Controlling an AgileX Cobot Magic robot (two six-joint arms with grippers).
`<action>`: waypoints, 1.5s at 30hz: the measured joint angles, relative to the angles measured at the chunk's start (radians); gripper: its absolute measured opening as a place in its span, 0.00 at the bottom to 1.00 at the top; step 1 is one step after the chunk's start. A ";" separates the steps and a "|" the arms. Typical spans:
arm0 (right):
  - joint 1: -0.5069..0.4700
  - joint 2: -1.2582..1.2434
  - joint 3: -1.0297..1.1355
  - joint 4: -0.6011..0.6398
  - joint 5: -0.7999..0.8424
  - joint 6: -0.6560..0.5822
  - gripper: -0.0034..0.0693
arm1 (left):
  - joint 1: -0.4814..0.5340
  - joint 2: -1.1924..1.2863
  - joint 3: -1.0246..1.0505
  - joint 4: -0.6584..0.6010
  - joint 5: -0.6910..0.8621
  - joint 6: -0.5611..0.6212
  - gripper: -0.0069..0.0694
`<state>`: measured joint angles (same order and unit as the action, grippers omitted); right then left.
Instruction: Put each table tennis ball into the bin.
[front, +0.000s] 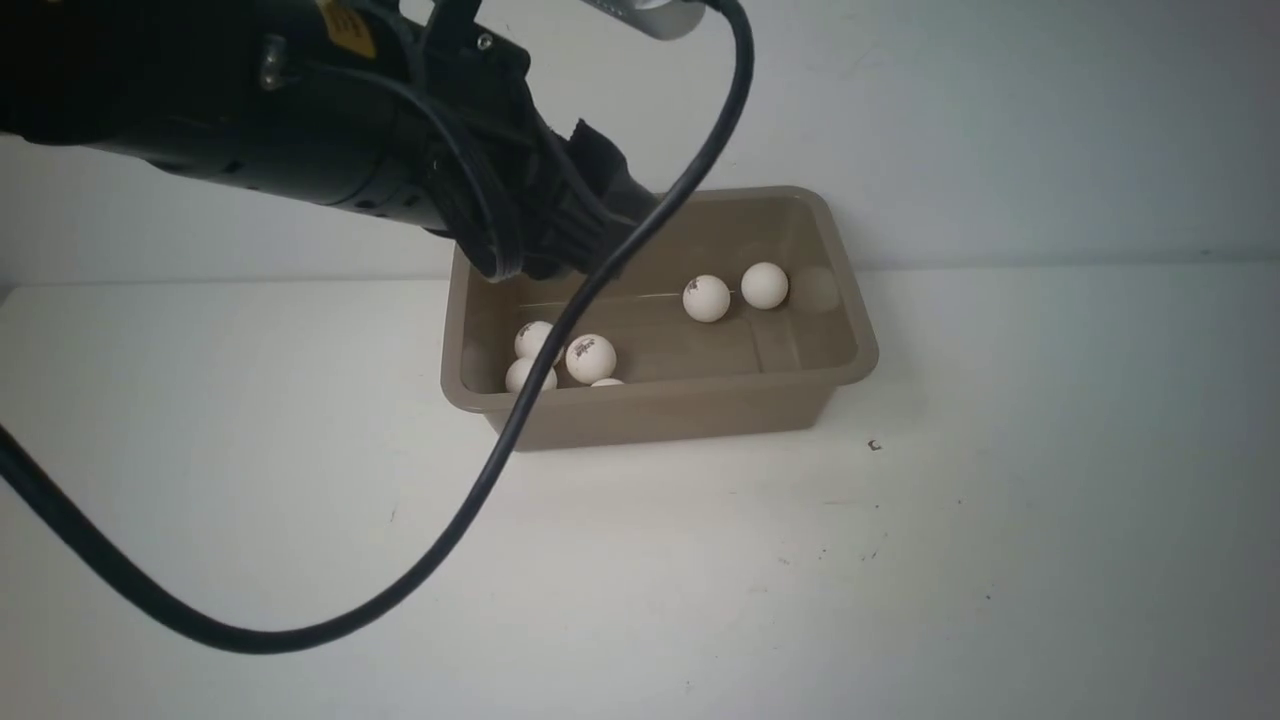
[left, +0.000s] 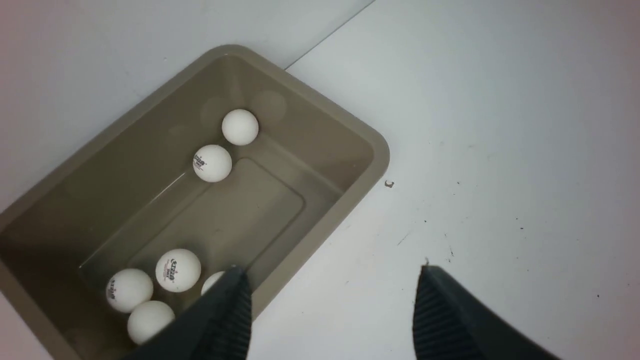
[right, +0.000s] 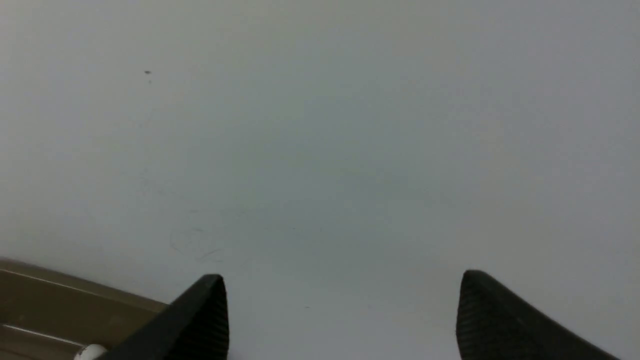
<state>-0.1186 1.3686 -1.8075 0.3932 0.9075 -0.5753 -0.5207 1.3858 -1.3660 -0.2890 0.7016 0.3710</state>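
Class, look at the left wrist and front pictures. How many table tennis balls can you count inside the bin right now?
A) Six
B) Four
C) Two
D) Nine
A: the left wrist view shows two table tennis balls side by side at one end of the bin and four clustered at the other end, one of them partly hidden behind a finger of the left gripper.

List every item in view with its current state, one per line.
Bin: upright on the table, open-topped, holding balls.
Table tennis balls: six visible, all in the bin; four clustered at one end, two near the other.
Left gripper: open, empty, above the bin's rim.
Right gripper: open, empty, over bare table beside the bin.
Table: white, no balls seen on it.
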 joint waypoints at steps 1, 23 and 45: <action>0.000 0.000 0.000 0.000 0.000 0.000 0.81 | 0.000 0.000 0.000 0.000 0.000 0.000 0.61; 0.000 -0.761 1.114 0.221 -0.191 -0.156 0.81 | 0.000 0.000 0.000 -0.010 -0.053 0.026 0.61; 0.000 -0.935 1.450 0.284 -0.247 -0.312 0.78 | 0.000 0.000 0.000 -0.010 -0.073 0.026 0.61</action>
<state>-0.1186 0.4336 -0.3577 0.6770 0.6607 -0.8872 -0.5207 1.3858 -1.3660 -0.2990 0.6282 0.3970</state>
